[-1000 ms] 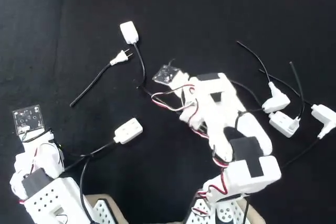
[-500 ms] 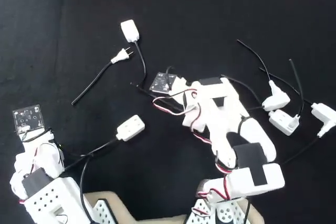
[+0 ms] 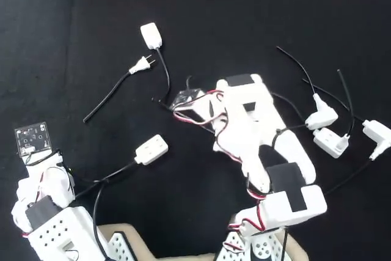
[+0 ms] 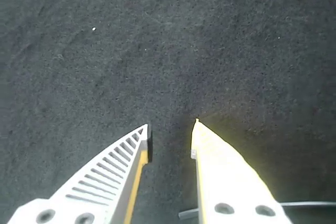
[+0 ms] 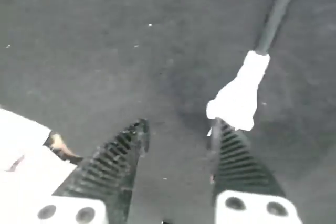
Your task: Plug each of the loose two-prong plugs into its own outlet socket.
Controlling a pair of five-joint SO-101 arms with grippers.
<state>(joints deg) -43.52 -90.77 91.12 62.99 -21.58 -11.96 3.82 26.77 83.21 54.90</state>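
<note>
Lying in the upper left of the high view, a loose two-prong plug (image 3: 142, 65) is seen on the black cloth (image 3: 73, 22). Its prongs are turned toward the upper socket (image 3: 151, 35), which sits near it but apart from it. A lower socket (image 3: 151, 150) is seen left of centre on its own black cable. Near the right edge, another plug (image 3: 321, 117) and a white block (image 3: 332, 143) just below it are gathered among thin cables.

The right arm (image 3: 244, 114) is stretched across the centre of the frame, its wrist beside the cable that runs down from the upper socket. In the right wrist view the right gripper (image 5: 177, 125) is held low over the cloth with its fingers apart. A white plug body (image 5: 239, 98) on a black cable is found right at one fingertip and is not clamped. Its prongs cannot be made out. The left gripper (image 4: 170, 124) is likewise shown with fingers apart above bare cloth, nothing between them. The left arm (image 3: 43, 200) is folded in the lower left corner.

Against the frame of one second ago, the right arm's wrist is found tipped further down and drawn slightly leftward, its camera board now seen more edge-on. The left arm is unchanged, and the loose two-prong plug has been left where it was.
</note>
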